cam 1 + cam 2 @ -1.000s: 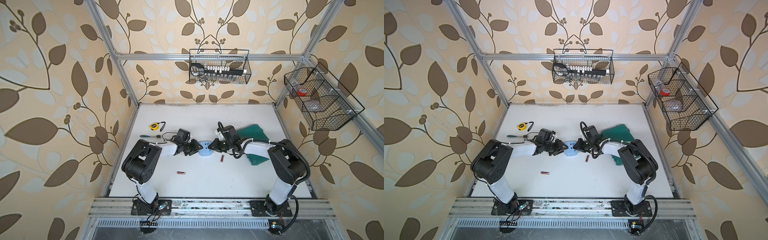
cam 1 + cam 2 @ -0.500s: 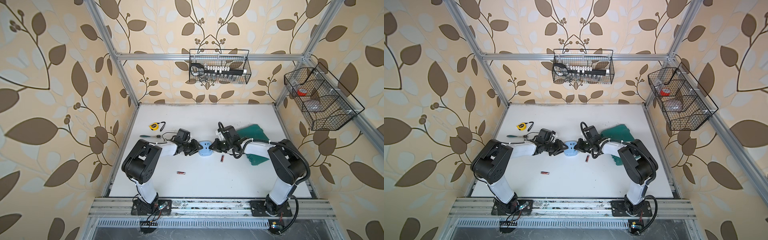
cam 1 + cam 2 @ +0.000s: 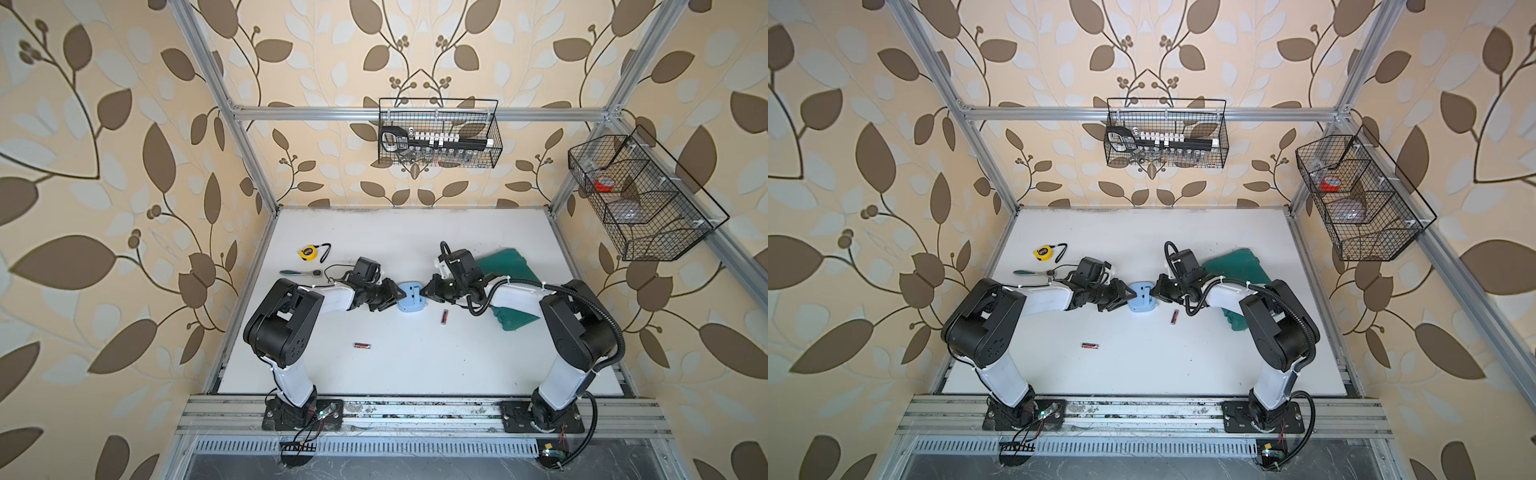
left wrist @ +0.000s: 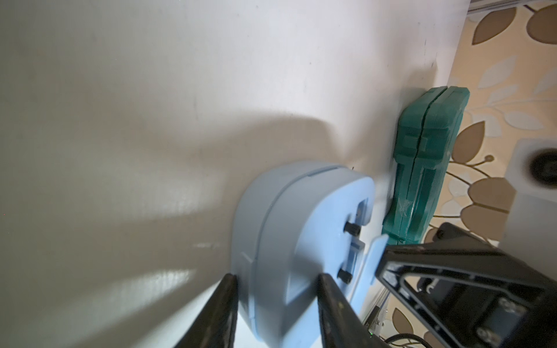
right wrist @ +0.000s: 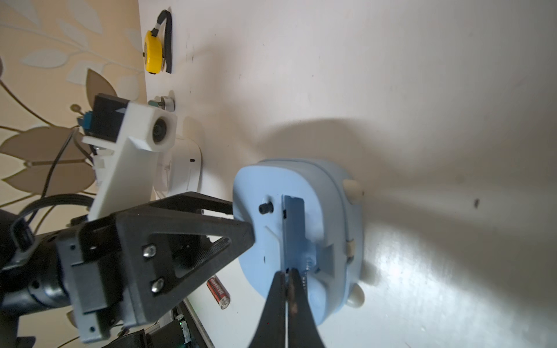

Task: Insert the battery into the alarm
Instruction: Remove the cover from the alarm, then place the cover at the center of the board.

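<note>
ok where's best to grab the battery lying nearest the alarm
Probably pinch the battery across its middle, coming straight down from above. It lies flat on the table, clear of the alarm, so only its round long sides offer a grip.

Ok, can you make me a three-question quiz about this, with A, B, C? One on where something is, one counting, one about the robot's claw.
1. Where is the blue alarm? A in a wire basket; B on the table between the left gripper and right gripper; C on the green case.
2. How many batteries lie loose on the table? A none; B five; C two.
3. The right gripper's jaws are: A shut; B wide open; C clamping a battery.
Answers: 1 B, both top views show it there. 2 C, the battery nearer the left arm and the battery nearer the right arm. 3 A, its fingertips meet at the alarm's battery compartment.
</note>
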Controlling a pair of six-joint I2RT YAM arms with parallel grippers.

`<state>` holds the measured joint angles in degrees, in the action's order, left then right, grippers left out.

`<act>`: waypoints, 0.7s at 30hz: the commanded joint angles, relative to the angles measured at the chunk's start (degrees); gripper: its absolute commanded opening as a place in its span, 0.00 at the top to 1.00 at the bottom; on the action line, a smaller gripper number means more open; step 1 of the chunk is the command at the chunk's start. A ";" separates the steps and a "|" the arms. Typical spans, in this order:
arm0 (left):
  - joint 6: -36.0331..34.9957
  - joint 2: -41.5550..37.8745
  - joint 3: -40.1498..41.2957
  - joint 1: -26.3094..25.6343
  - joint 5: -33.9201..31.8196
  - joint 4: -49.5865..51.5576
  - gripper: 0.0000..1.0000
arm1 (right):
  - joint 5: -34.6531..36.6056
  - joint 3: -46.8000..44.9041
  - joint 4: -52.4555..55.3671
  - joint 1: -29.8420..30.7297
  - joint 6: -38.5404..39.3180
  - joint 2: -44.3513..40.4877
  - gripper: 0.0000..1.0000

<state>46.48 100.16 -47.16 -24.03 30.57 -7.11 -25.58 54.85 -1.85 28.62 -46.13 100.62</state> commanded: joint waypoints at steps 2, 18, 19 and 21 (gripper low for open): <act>-1.39 2.06 0.22 -0.67 -2.53 5.60 0.57 | -0.67 -1.31 -0.26 -1.33 -0.19 -3.12 1.00; -2.79 1.93 -1.09 -0.67 -3.66 7.72 0.57 | 8.92 -4.95 8.99 -13.91 8.43 -4.07 1.00; -2.80 1.80 -1.16 -0.67 -3.67 7.73 0.57 | 9.96 -4.54 9.43 -13.77 8.90 -3.46 1.00; -2.80 1.79 -1.27 -0.67 -3.76 7.97 0.57 | 10.10 -3.85 9.85 -13.77 9.17 -1.77 1.00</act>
<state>45.21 100.44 -48.47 -24.08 30.48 -5.04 -19.03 49.21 5.02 14.52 -39.53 96.62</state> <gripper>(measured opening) 0.433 0.047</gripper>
